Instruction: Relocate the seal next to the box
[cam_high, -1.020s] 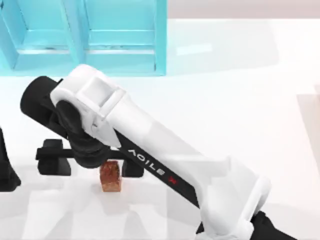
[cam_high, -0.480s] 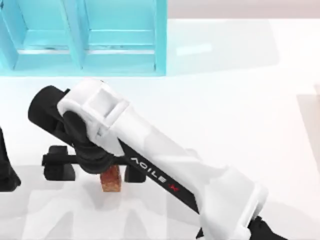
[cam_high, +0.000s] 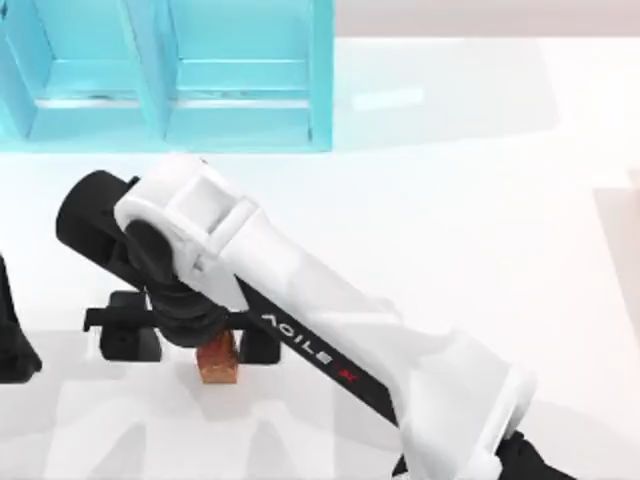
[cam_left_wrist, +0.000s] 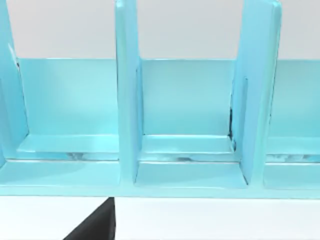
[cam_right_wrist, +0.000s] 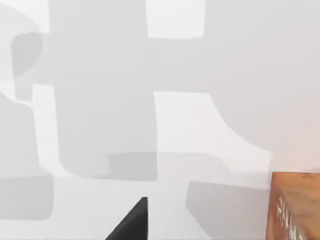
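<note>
Our right gripper (cam_high: 185, 335) sits low over the table (cam_high: 480, 230) at the top view's lower left, fingers spread wide. One dark finger stands left of the seal (cam_high: 219, 360), the other just to its right. So the seal lies between the fingers but off-centre, close to the right-hand one and poking out toward the table's near edge. The right-hand finger is touching it.

The seal's long axis looks to run near-to-far in the top view, across the closing line, though its far end is hidden under the wrist. In the right wrist view the seal (cam_right_wrist: 295, 205) sits at the frame's edge.

The right arm is clearly nearer. Our left arm (cam_high: 12, 340) is parked at the left edge.

The box (cam_high: 165, 75) is the cyan compartmented unit at the far left. The compartments we can see in the left wrist view of the box (cam_left_wrist: 185, 165) hold nothing.
</note>
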